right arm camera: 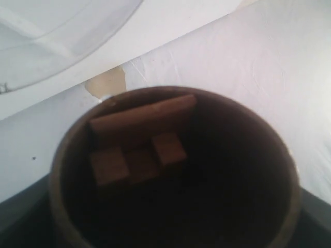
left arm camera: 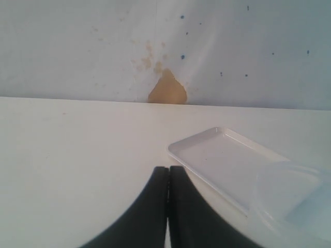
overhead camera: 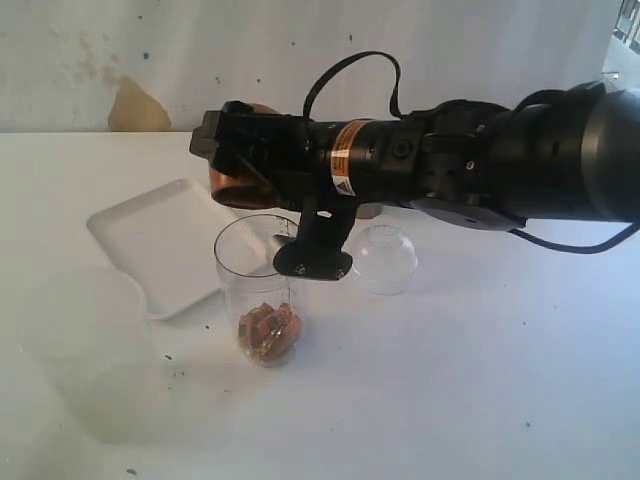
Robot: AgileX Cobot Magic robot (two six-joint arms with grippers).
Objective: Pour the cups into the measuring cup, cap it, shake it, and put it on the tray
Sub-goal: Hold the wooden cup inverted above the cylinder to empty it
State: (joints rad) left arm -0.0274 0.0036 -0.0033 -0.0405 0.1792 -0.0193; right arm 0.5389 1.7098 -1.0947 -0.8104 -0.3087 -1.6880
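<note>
White worktop [overhead camera: 500, 380]: right claw [overhead camera: 232, 160] pinches the tilted copper-coloured cup [overhead camera: 228, 190] above the measuring cup [overhead camera: 255, 290] (left claw [left arm camera: 168, 175] pressed together); blocks [right arm camera: 163, 147] inside may miss if misaligned.

Up close, copper-coloured cup [right arm camera: 232, 181]: shiny outside, dull matt inside, smooth rim. In it, blocks [right arm camera: 137, 155], matt brown, wood-like. Over to measuring cup [overhead camera: 245, 275]: clear plastic, glossy, smooth. At its bottom, chunks [overhead camera: 268, 328], orange-brown, slight shine. Then tray [overhead camera: 160, 240]: white, smooth, soft sheen, plastic by look. And dome cap [overhead camera: 385, 262]: clear, glossy. Underneath, table [overhead camera: 470, 380]: white, matt, speckled. Finally left gripper [left arm camera: 168, 171]: matt black
</note>
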